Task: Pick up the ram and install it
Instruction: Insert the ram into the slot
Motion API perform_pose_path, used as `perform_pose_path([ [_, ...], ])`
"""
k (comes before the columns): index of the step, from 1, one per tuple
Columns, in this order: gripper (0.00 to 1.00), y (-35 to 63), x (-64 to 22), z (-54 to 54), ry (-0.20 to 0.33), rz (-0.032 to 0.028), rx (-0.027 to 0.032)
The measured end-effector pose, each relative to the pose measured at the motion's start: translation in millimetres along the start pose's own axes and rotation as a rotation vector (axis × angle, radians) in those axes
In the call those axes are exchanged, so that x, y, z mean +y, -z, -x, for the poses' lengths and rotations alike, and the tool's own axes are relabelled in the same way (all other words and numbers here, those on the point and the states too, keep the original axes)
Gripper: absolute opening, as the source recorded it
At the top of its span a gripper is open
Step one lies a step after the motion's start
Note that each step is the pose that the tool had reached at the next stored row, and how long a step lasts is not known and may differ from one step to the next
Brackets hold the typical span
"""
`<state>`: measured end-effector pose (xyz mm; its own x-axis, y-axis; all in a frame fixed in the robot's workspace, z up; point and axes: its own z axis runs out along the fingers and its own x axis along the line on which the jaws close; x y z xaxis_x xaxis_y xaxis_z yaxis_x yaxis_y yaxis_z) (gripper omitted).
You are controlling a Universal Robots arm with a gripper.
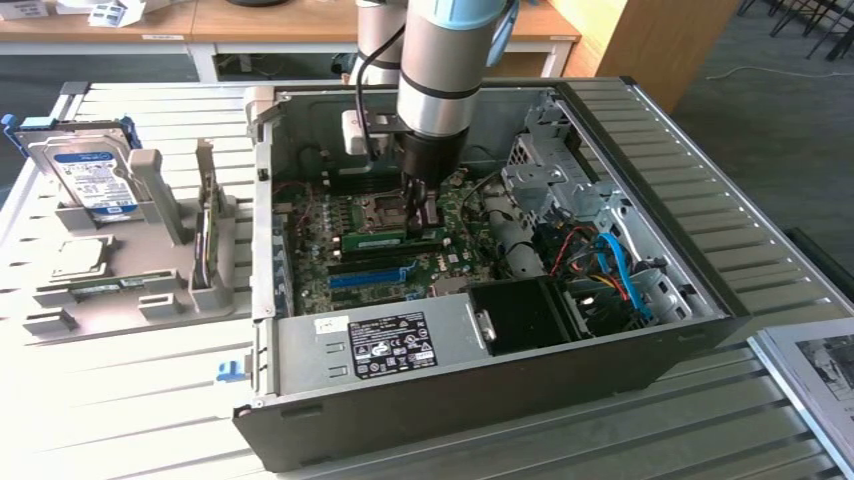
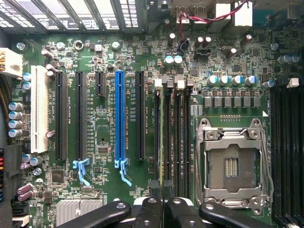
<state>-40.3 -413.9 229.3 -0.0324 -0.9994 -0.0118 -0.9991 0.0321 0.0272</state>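
Right, ext. view first: my arm (image 1: pixel 447 60) reaches down into the open PC case (image 1: pixel 694 260) on the tabletop (image 1: pixel 134 400). My jaws are clamped on the ram (image 1: pixel 390 239), a green stick on its edge, low over the board beside the CPU socket (image 1: pixel 380 210). Can't tell if it's seated. A hard drive (image 1: pixel 87 180) stands in a grey rack (image 1: pixel 134 310) at the ext. view's left, outside the case.

Wrist view: jaws nearly together, w/ the ram (image 2: pixel 165 142) edge-on and in line w/ the black memory slots, between the blue slot (image 2: pixel 119 114) and the empty CPU socket (image 2: pixel 231 164).
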Motion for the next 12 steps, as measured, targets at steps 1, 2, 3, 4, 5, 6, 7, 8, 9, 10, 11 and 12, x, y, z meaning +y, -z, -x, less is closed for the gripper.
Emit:
perform_pose_path([
  [1,0.12,-0.1,0.0,0.0,0.0,-0.0001,-0.0001],
  [2,0.12,-0.2,0.0,0.1,0.0,-0.0001,-0.0003],
  [3,0.12,-0.1,0.0,0.1,0.0,-0.0001,-0.0002],
  [4,0.12,-0.1,0.0,0.1,0.0,-0.0001,-0.0002],
  [5,0.12,-0.1,0.0,0.1,0.0,0.0,-0.0002],
  [6,0.12,-0.1,0.0,0.1,0.0,-0.0001,-0.0002],
  [7,0.12,-0.1,0.0,0.1,0.0,-0.0001,-0.0002],
  [8,0.12,-0.1,0.0,0.1,0.0,0.0,-0.0002],
  [9,0.12,-0.1,0.0,0.1,0.0,0.0,-0.0002],
  [10,0.12,-0.1,0.0,0.1,0.0,-0.0001,-0.0002],
  [11,0.12,-0.1,0.0,0.1,0.0,0.0,-0.0002],
  [12,0.12,-0.1,0.0,0.1,0.001,0.0,-0.0001],
])
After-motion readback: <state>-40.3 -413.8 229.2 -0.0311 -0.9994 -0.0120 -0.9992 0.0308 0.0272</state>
